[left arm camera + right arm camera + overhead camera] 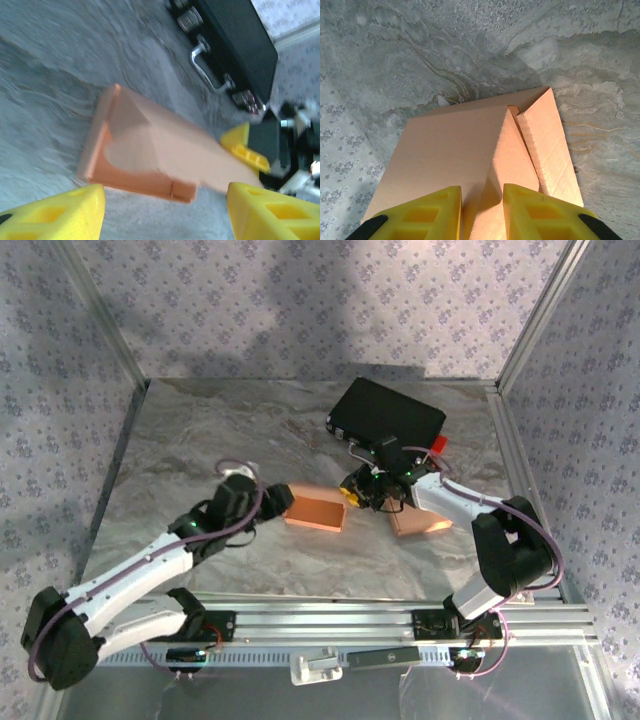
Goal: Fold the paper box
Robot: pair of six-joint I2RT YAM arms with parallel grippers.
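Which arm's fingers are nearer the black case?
Right. The right fingers stand part open at a paper box fold close beside the black case; the left fingers stand open farther away, at the box's left end.

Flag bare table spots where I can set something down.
Free: far-left table, between the left wall and the black case; also the near strip between the paper box and the rail. Crowded: centre-right, where box, case and right arm bunch together.
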